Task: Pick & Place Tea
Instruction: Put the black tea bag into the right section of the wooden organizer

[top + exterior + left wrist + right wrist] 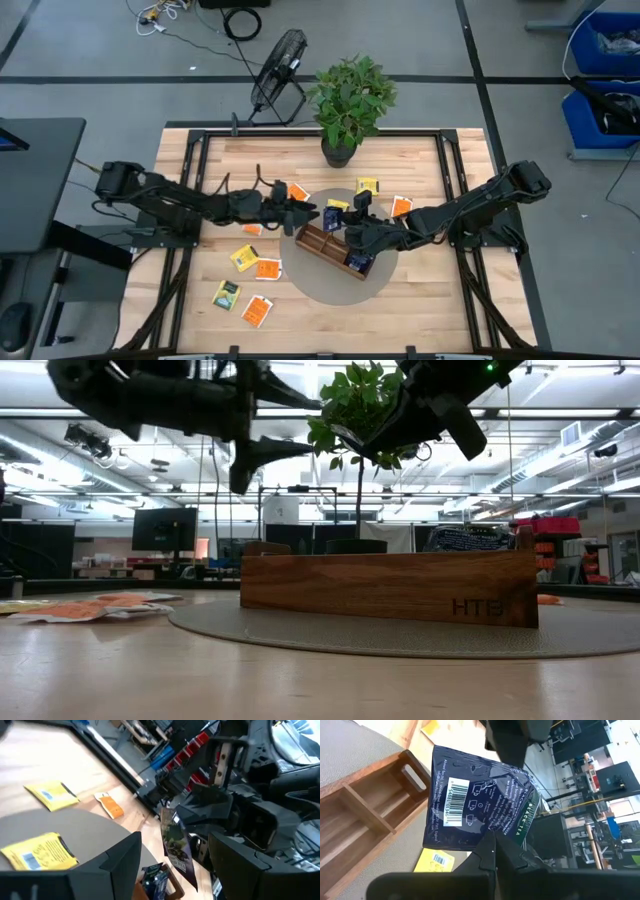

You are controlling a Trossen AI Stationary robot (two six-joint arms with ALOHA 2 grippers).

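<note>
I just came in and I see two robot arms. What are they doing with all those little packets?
The robot is sorting tea packets into a wooden tray. Its right hand is shut on a dark blue tea packet, holding it above the tray. The left hand is open and empty, hovering by the tray's other end. One dark blue packet sits in the tray. Orange and yellow packets lie scattered on the table.

potted plant (350,100), fan (278,62), wooden tray (390,588)
</note>
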